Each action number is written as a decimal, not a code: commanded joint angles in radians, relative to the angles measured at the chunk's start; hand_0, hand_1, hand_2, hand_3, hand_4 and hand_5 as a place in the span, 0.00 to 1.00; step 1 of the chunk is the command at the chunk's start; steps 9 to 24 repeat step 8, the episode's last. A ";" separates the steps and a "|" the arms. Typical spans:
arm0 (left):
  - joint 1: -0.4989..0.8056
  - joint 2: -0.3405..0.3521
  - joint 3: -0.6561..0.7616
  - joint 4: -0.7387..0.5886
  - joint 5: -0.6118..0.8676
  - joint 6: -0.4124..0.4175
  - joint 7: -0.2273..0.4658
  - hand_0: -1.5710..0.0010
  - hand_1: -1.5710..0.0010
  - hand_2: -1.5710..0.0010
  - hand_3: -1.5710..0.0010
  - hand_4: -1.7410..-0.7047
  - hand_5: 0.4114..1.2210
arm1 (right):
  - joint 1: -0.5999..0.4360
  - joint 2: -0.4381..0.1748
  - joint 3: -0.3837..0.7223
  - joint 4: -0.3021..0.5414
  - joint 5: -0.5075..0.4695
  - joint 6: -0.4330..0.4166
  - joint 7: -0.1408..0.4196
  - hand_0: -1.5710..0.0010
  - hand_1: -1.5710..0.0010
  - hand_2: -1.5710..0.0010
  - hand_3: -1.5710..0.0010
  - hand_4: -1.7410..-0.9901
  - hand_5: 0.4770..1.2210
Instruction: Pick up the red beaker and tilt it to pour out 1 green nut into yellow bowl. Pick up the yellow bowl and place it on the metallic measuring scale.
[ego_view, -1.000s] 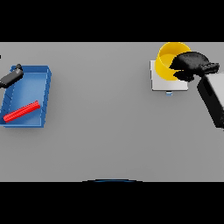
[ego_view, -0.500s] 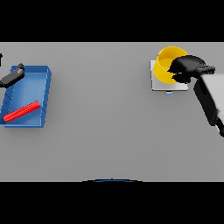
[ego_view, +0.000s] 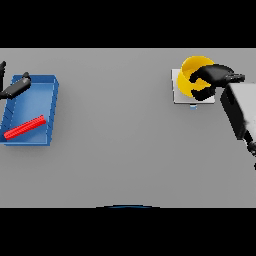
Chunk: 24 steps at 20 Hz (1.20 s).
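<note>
The red beaker (ego_view: 25, 127) lies on its side in the blue tray (ego_view: 47, 115) at the table's (ego_view: 120, 150) left, its long axis running from the tray's lower left up toward the right; which end is the mouth cannot be made out. The yellow bowl (ego_view: 189, 75) sits on the pale scale (ego_view: 180, 95) at the far right, opening upward, its right half hidden by the right hand (ego_view: 212, 77). That hand's fingers curl over the bowl's right rim and down its near side, letting it go. Compared with half a second ago, the scale lies where it was and the bowl has moved a little toward the scale's near side, while the right forearm has swung so that its pale casing now sits closer to the scale's right edge and fills more of the view's right side, cut off at the border. The left hand (ego_view: 15, 87) shows at the tray's upper left corner, much as before, partly cut off by the view's edge, so whether it is released or clenched cannot be told. No nut can be seen in the bowl or tray.
</note>
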 joint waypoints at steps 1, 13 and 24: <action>-0.005 0.005 0.007 0.006 0.004 -0.005 -0.005 1.00 1.00 1.00 1.00 0.90 0.41 | -0.006 0.001 0.003 0.011 0.004 0.002 -0.006 0.84 0.86 0.75 0.65 0.47 0.41; -0.002 0.006 0.003 -0.021 0.000 0.014 0.019 1.00 1.00 1.00 1.00 0.89 0.40 | -0.035 0.008 0.026 0.056 0.036 0.001 -0.043 0.97 0.97 0.93 0.78 0.58 0.34; -0.002 0.006 0.003 -0.021 0.000 0.014 0.019 1.00 1.00 1.00 1.00 0.89 0.40 | -0.035 0.008 0.026 0.056 0.036 0.001 -0.043 0.97 0.97 0.93 0.78 0.58 0.34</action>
